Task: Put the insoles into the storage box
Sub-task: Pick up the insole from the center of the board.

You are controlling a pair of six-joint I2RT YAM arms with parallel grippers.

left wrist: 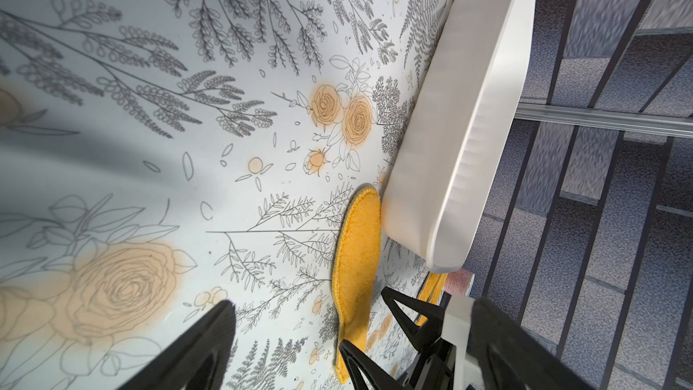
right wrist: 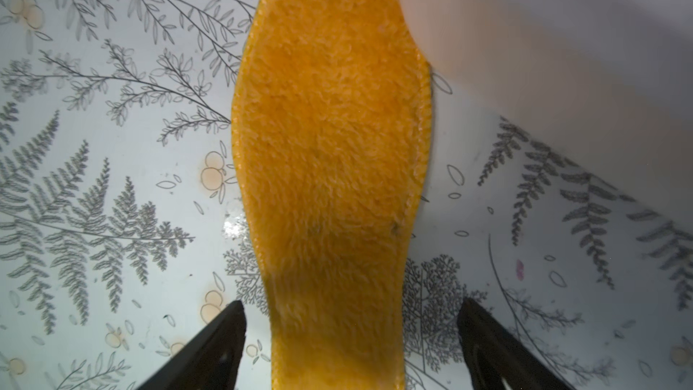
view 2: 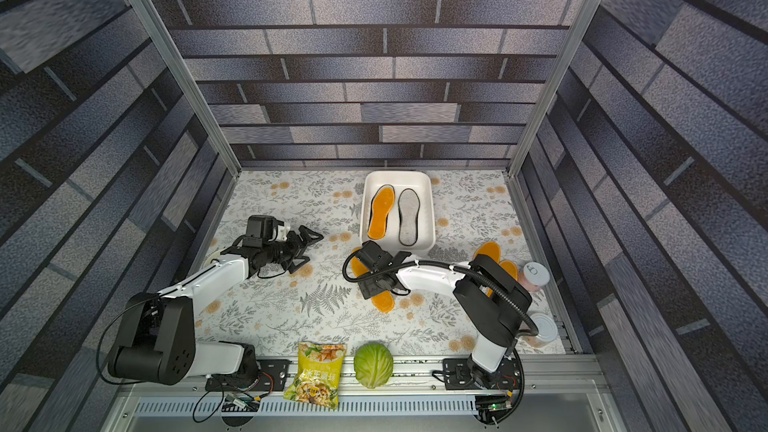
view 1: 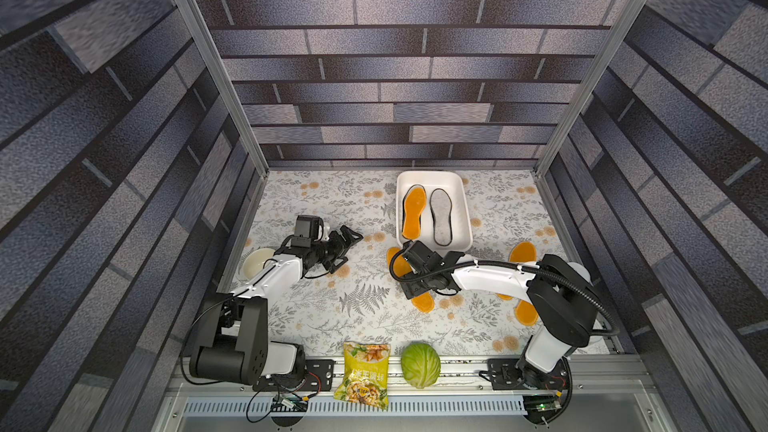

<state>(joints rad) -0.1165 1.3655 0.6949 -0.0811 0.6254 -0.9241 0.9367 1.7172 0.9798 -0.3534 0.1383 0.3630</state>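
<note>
In both top views the storage box [view 1: 432, 177] sits at the table's [view 1: 316, 201] 1 o'clock. It holds a dark-edged orange insole [view 1: 414, 213] and a grey insole [view 1: 441, 218] side by side. The left gripper [view 1: 353, 235] hovers at about the box's 8 o'clock, spread wide and empty.

Left wrist view: a loose orange insole [left wrist: 356, 256] lies right against the box's near corner.

Right wrist view: the right gripper [right wrist: 350, 305] stands wide astride that insole, its fingers [right wrist: 217, 343] clear of both edges.

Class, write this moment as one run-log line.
right gripper: open, straddling loose orange insole | left gripper: open, empty | storage box: holds boxed orange insole, grey insole
</note>
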